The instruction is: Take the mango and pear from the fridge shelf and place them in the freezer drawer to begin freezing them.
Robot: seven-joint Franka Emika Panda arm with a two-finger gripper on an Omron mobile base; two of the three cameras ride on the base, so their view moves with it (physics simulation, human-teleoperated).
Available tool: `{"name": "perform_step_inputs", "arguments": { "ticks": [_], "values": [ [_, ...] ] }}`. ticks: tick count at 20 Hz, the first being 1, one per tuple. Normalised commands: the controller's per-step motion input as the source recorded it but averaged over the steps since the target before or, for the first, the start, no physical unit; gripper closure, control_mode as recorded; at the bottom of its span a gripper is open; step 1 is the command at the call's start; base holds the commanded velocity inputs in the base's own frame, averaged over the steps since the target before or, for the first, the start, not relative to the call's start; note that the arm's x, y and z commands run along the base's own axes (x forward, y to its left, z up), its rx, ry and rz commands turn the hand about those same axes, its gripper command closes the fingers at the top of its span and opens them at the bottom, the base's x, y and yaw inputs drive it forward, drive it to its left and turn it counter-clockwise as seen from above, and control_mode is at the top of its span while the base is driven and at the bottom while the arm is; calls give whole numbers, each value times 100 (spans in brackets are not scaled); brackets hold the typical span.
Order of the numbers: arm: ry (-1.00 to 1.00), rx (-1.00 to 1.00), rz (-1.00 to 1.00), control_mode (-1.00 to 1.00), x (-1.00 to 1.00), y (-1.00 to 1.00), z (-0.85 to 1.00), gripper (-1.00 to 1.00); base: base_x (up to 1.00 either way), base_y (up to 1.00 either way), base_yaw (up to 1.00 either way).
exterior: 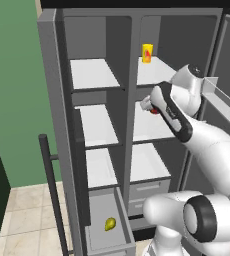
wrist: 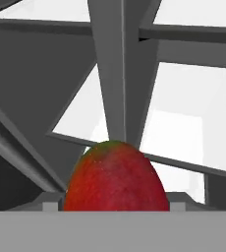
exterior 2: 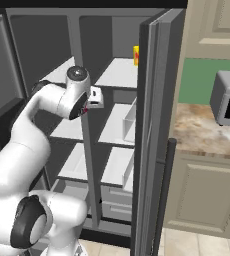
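My gripper is shut on the mango, a red fruit with a greenish top that sits between the fingers. A sliver of the mango shows red beside the hand, just above the middle right fridge shelf. From the right base view, the hand hangs in front of the fridge's centre divider. The yellow-green pear lies on the floor of the freezer drawer, which is pulled out at the bottom left.
A yellow carton stands on the top right shelf. Both fridge doors are swung open; the right door's bin juts out close to my arm. A microwave sits on the counter to the right.
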Motion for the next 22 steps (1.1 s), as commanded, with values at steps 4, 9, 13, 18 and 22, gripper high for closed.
{"name": "perform_step_inputs", "arguments": {
  "ticks": [4, 9, 13, 18, 22],
  "values": [
    [26, -3, 2, -100, -21, 71, -75, 100, 0, 0, 0],
    [22, -8, 7, -100, -16, 62, -86, 100, 0, 0, 0],
    [21, -6, 11, -100, -19, 42, -76, 100, 0, 0, 0],
    [23, -7, 5, -100, -2, 43, -69, 100, 0, 0, 0],
    [19, -9, 4, -100, 0, 37, -70, 100, 0, 0, 0]
  ]
}}
